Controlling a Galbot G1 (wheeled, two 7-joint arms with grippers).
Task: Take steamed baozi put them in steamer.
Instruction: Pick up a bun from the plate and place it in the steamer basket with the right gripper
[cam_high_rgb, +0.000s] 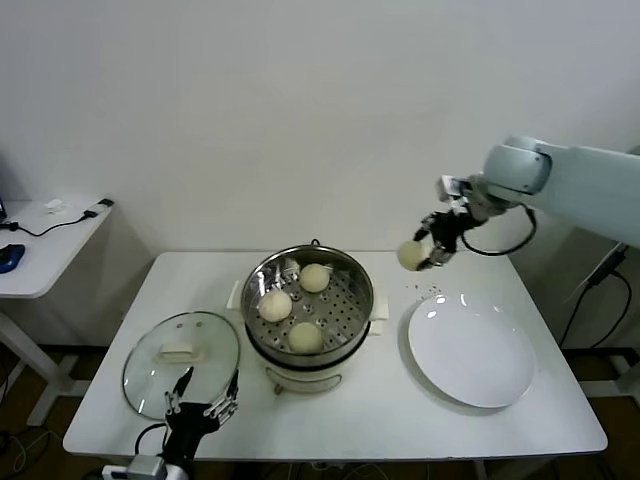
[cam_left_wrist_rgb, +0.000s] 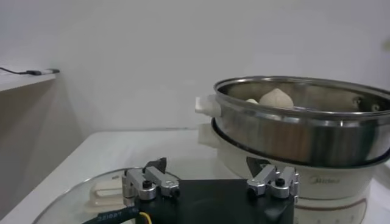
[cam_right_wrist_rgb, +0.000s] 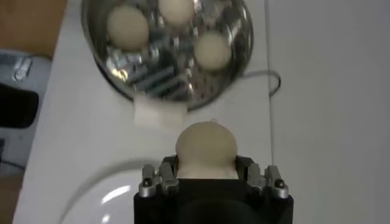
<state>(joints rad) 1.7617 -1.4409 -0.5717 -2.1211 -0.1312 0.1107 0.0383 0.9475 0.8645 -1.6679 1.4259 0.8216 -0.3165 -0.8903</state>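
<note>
The right hand (cam_high_rgb: 432, 247) hangs in the air above the far right part of the desk (cam_high_rgb: 380, 410), its fingers closed around a cream-white bun (cam_high_rgb: 410, 255). From the wrist camera that bun (cam_right_wrist_rgb: 206, 149) sits snug between the two fingers, round top poking out past them. It is up off the desk, over the gap between the steamer and the plate, nearer the far edge.

Below and to the near side of the hand lies a flat white plate (cam_high_rgb: 470, 352), bare, on the right of the desk. A few dark specks dot the desk just beyond its far rim.

To the left of the plate, in the middle of the desk, stands the steamer (cam_high_rgb: 308, 305), a shiny steel pot on a cream base. Three more buns rest on its perforated tray: one at the far side (cam_high_rgb: 314, 277), one to the left (cam_high_rgb: 275, 305), one at the near side (cam_high_rgb: 305, 337).

Further left lies a round glass lid (cam_high_rgb: 181, 362) with a white handle, flat on the desk. The left hand (cam_high_rgb: 203, 410) waits low at the near edge of the desk, just by the lid, fingers spread wide and holding nothing.

A small side table (cam_high_rgb: 45, 245) with cables stands off to the far left.
</note>
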